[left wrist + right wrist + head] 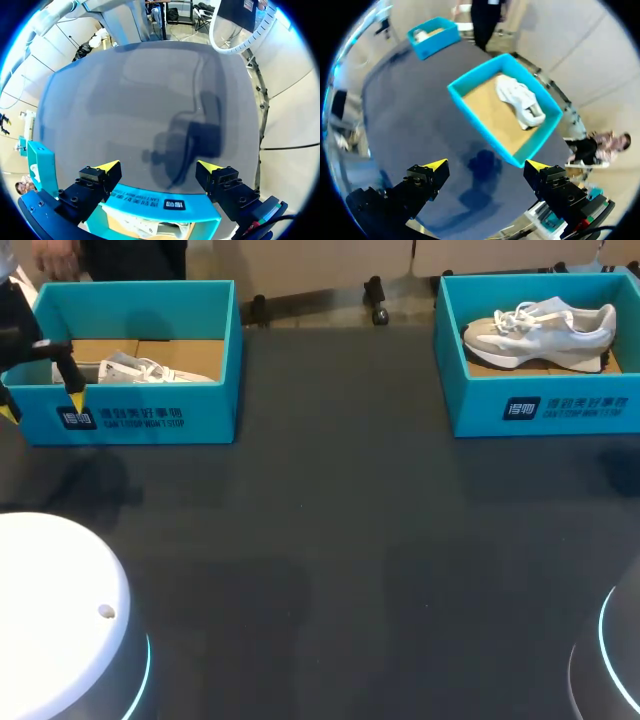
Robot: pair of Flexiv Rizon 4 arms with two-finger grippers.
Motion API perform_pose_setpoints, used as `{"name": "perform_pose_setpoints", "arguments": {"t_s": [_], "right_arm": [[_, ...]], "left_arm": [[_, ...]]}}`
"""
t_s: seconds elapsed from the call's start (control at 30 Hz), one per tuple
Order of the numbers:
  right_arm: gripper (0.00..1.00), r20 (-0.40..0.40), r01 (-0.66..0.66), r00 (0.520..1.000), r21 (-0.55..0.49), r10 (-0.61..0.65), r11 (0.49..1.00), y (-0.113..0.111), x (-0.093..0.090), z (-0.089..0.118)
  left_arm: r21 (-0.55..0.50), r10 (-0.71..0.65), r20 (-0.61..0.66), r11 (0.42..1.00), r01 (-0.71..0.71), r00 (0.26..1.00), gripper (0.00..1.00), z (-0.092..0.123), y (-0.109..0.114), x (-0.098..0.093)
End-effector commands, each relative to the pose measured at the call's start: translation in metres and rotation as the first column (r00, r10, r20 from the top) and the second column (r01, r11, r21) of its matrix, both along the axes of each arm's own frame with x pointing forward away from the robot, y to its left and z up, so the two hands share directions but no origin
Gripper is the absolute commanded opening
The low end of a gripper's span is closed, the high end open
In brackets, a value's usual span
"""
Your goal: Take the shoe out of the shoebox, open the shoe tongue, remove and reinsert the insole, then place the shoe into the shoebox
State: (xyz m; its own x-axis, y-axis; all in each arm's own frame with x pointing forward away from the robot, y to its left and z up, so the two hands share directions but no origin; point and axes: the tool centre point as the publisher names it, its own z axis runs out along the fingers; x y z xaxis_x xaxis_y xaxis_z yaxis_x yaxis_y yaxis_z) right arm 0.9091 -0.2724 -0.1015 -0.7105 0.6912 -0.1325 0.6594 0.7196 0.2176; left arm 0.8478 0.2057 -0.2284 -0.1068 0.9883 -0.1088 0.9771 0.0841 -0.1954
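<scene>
Table [330,540]: dark surface with two open teal boxes along its far edge.
Left box [150,415]: at the table's far left corner, with a cardboard floor and black print on its near wall.
Left shoe [140,370]: white, lying inside the left box close to the near wall, which hides its lower part in the head view. In the left wrist view only a small pale part [160,227] shows, under the claw.
Right box [560,410]: at the far right corner, well apart from the left box and the same colour and make.
Right shoe [540,330]: grey and white with white laces, inside the right box, toe pointing toward the left box. Bare cardboard shows between it and the near wall.
Left claw [42,406]: at the table's left edge, over the near left corner of the left box. Its fingers are spread wide and grip nothing. In its own view [158,167] the box's printed near wall lies below, between the two yellow tips.
Right claw [486,165]: shows only in its own view. It is spread open and holds nothing, above bare table, with the right box [470,107] and right shoe [520,102] ahead of it. The left box [432,35] lies far beyond.
Left base [50,610]: white and round, at the near left corner.
Right base [615,660]: partly in view at the near right corner.
</scene>
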Motion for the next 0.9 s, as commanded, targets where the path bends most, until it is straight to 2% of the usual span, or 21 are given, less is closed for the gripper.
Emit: {"name": "perform_pose_setpoints", "arguments": {"t_s": [0.03,0.2,0.83,0.9], "right_arm": [[1.00,0.011,0.189,0.982,0.026,-0.189,0.982,-0.018,0.031,-0.003],[1.00,0.074,0.318,0.942,0.116,-0.328,0.941,-0.025,0.050,0.002],[1.00,0.074,0.318,0.942,0.116,-0.328,0.941,-0.025,0.050,0.002],[1.00,0.082,0.411,0.903,0.115,-0.421,0.904,-0.022,0.044,0.002]], "left_arm": [[0.002,0.000,0.001,1.000,0.000,1.000,1.00,0.000,0.000,0.000],[0.002,0.000,0.001,1.000,0.000,1.000,1.00,0.000,0.000,0.000],[0.002,0.000,0.001,1.000,0.000,1.000,1.00,0.000,0.000,0.000],[0.002,0.000,0.001,1.000,0.000,1.000,1.00,0.000,0.000,0.000]]}}
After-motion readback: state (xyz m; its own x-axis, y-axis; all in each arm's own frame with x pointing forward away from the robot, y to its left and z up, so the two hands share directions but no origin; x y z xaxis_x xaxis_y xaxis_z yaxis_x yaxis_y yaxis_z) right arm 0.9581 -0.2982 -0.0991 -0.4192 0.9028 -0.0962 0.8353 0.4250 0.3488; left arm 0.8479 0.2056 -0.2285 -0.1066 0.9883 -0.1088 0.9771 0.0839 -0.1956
